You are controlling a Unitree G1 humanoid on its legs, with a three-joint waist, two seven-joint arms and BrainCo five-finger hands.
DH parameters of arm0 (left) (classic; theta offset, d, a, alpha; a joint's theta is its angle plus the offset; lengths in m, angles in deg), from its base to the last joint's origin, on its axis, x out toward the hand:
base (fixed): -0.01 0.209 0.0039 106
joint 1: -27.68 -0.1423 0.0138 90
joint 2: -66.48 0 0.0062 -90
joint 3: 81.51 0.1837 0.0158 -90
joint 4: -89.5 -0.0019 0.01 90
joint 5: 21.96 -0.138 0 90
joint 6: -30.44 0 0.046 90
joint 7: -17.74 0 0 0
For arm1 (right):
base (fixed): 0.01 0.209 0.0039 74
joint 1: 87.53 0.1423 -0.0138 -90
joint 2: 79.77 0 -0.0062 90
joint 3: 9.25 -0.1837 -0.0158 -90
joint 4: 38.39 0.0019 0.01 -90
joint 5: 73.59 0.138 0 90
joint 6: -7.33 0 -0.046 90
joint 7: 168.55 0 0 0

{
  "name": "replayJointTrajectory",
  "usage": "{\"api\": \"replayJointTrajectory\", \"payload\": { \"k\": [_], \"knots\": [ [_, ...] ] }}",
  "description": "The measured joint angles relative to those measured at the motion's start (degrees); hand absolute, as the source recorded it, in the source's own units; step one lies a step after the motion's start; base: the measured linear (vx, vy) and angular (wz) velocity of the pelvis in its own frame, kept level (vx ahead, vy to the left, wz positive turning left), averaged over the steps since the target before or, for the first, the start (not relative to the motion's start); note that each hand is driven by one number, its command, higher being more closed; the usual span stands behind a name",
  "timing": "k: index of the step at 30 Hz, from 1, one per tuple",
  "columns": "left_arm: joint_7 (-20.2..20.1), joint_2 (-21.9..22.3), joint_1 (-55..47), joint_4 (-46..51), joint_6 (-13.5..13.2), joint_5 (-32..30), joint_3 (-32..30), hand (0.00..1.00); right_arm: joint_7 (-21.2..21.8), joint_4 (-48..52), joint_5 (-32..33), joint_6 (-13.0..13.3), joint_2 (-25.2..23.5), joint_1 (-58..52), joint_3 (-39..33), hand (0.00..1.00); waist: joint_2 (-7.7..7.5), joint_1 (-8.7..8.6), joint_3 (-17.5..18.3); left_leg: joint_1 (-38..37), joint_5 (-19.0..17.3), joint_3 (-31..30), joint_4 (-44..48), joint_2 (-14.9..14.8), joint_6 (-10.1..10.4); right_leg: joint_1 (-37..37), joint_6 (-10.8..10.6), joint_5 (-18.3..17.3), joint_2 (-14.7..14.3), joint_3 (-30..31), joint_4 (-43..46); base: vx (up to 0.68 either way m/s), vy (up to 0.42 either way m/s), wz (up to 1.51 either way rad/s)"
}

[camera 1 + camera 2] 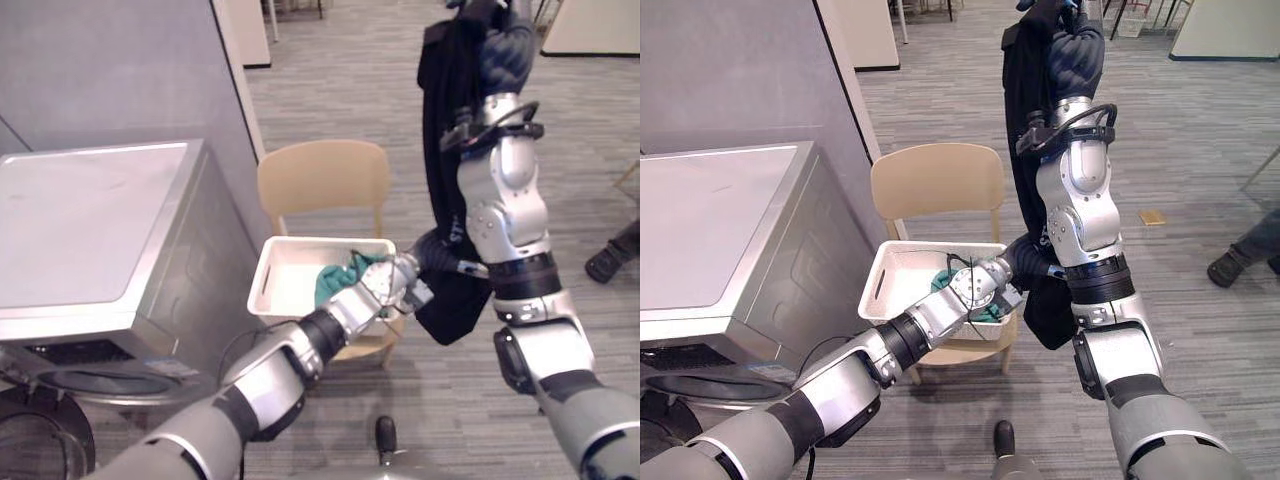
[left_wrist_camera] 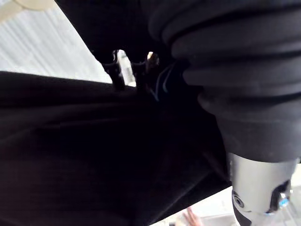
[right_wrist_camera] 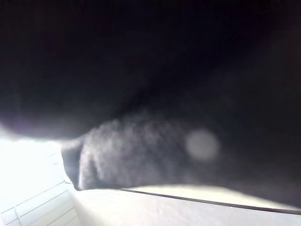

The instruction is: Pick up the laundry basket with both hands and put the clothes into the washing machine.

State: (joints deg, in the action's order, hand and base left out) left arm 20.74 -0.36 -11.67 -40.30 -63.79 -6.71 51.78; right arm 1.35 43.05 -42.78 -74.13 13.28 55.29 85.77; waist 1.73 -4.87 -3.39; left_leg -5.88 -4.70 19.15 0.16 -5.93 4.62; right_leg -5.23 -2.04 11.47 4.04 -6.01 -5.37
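Right robot hand: raised high, black garment hanging from it; grip cannot be told.
Left robot hand: stretched against the garment's lower part; fingers hidden.
Basket: on chair, teal cloth inside.
Washing machine: left of the chair.

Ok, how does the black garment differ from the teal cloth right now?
The black garment hangs long and upright in the air beside the chair; the teal cloth lies bunched in the white basket. The black garment looks much the larger, the teal cloth a small heap. One is black, the other teal. Both are soft laundry, and neither is in the washing machine yet.
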Motion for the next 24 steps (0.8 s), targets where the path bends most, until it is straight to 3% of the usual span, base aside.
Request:
{"api": "replayJointTrajectory", "payload": {
  "k": [1,2,23,24],
  "knots": [
    [0.1,0.0,0.6,0.0,0.0,0.0,0.0,0.0,0.0,0.8,0.0,0.0,0.0,-0.5,0.0,1.0,-0.07,-0.16,0.0,0.0,0.0,0.0,0.0,0.0,0.0,0.0,0.0,0.0,0.0,0.0,0.0,0.0,0.0,0.0],
    [0.8,0.0,1.5,0.7,0.0,0.2,-0.2,1.0,0.1,2.0,0.0,0.1,-0.2,-1.6,0.1,1.0,-0.27,-0.38,-0.1,-0.1,0.0,0.1,0.0,0.0,0.0,0.0,0.0,0.0,0.0,0.1,0.0,0.0,0.0,0.0],
    [2.3,0.3,4.7,3.9,-0.2,3.2,-1.4,1.0,0.1,3.5,0.0,0.1,-0.7,-5.9,0.0,1.0,-2.36,-0.67,-0.3,-0.6,-0.1,0.1,-0.2,0.1,0.0,0.6,-0.1,0.1,0.1,-0.1,-0.2,-0.01,0.001,0.0],
    [2.3,0.3,4.7,4.0,-0.2,3.2,-1.6,1.0,0.1,3.5,0.0,0.1,-0.8,-6.5,0.0,0.0,-2.55,-0.66,-0.4,-0.6,-0.1,-0.1,-0.2,0.1,0.0,0.7,-0.1,0.1,0.1,-0.2,-0.2,-0.02,0.0,0.06]
  ]
}}
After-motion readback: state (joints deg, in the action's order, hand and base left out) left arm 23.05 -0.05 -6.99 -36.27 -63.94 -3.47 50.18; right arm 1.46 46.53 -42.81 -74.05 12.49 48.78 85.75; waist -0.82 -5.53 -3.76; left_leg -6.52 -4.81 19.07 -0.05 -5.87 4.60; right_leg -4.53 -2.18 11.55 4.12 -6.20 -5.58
